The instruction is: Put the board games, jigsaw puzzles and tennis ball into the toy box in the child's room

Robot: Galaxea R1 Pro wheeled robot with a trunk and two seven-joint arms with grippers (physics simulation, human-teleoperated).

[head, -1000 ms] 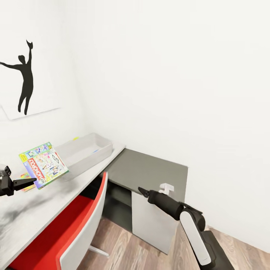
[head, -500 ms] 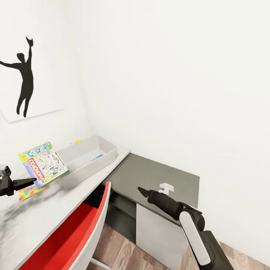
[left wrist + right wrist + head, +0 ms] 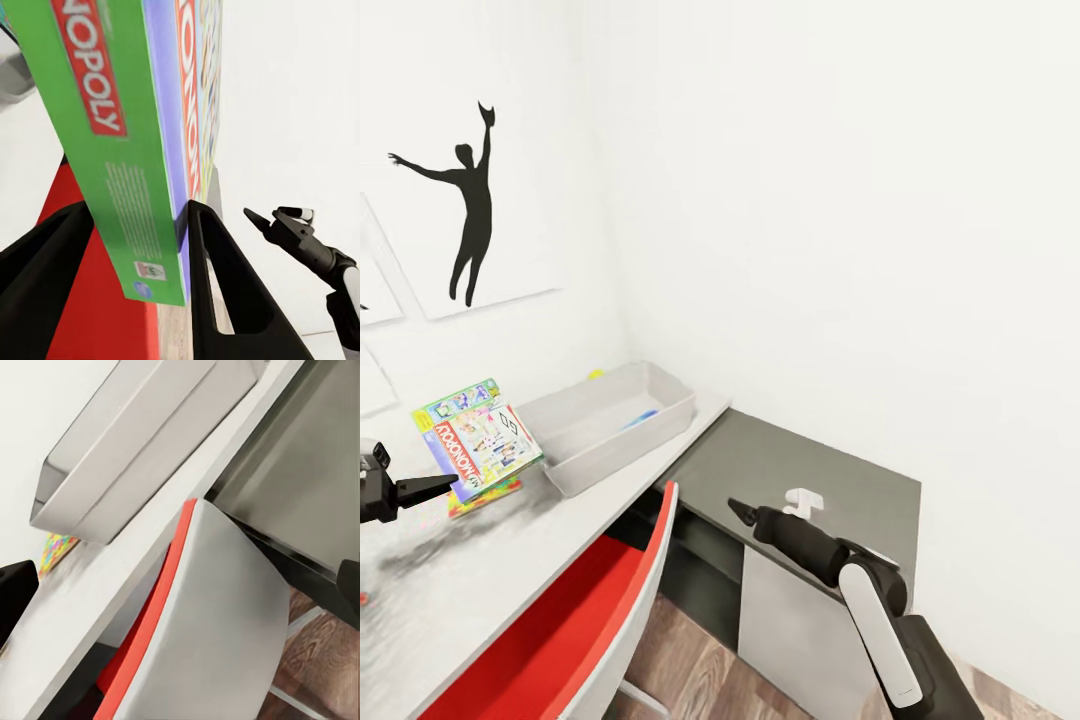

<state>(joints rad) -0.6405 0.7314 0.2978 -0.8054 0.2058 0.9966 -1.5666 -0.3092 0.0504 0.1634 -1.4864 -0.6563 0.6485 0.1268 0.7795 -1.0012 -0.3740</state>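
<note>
View: the head camera is swinging round, so the toy box (image 3: 610, 425) and table (image 3: 480, 570) are sitting more centrally than a second ago.
Left gripper (image 3: 135, 225): is clamping the green-edged board game (image 3: 477, 439), raised above the table just short of the box.
Right gripper (image 3: 738, 511): is hanging by the dark shelf unit (image 3: 800, 470); cannot tell its opening.
Meaning: the drop into the box is likely nearing.

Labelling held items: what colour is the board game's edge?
Green, with a red lettered strip; the board game shows best in the left wrist view.

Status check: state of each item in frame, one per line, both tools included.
Left tool: shut on the Monopoly box.
Monopoly box: held in the air, tilted, above the table.
Toy box: upright on the table, open-topped, something blue inside.
Jigsaw puzzle: flat on the table.
Right tool: holding nothing, over the dark shelf unit.
</note>
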